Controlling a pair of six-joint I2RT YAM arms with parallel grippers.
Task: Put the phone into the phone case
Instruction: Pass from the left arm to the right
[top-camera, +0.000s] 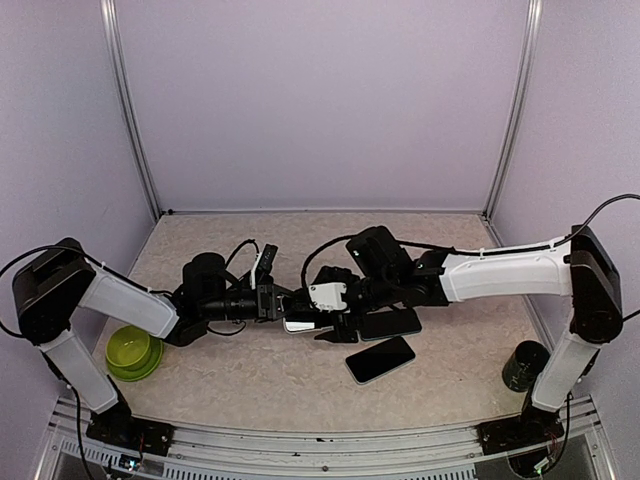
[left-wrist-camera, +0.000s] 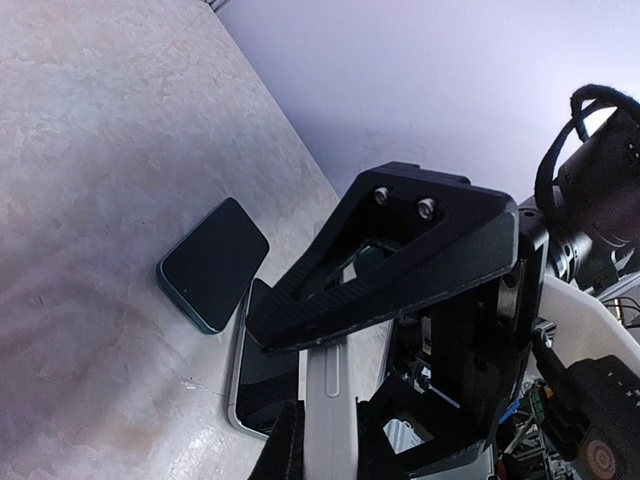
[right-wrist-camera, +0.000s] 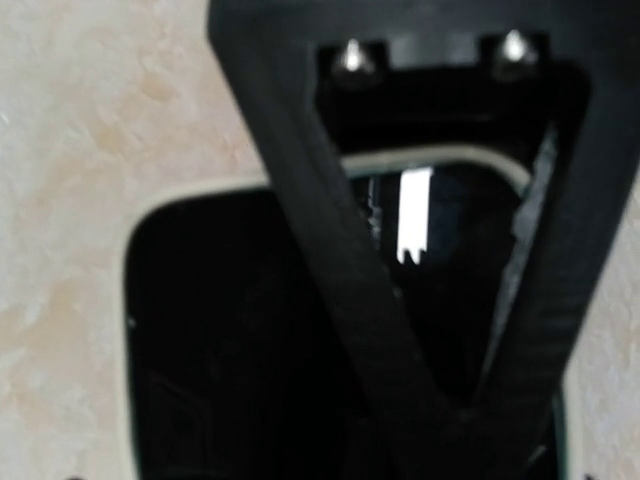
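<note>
Lavender walls (top-camera: 320, 100) box in the beige worktop (top-camera: 250, 385), which has open room along its far edge and lower middle. Both arms meet at the centre. The right tool (top-camera: 335, 328) hangs released, jaws wide, over the pale-rimmed phone case (top-camera: 298, 324). The left tool (top-camera: 283, 304) sits at the case's left rim; it is clenched. A green bowl (top-camera: 133, 352) sits lower left and a dark cup (top-camera: 524, 365) lower right. The phone (top-camera: 380, 359) lies flat right of centre, apart from the case.

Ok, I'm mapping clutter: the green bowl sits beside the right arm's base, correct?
Not quite. The bowl is green, but it sits beside the left arm's base, not the right one. The top external view shows it.
</note>
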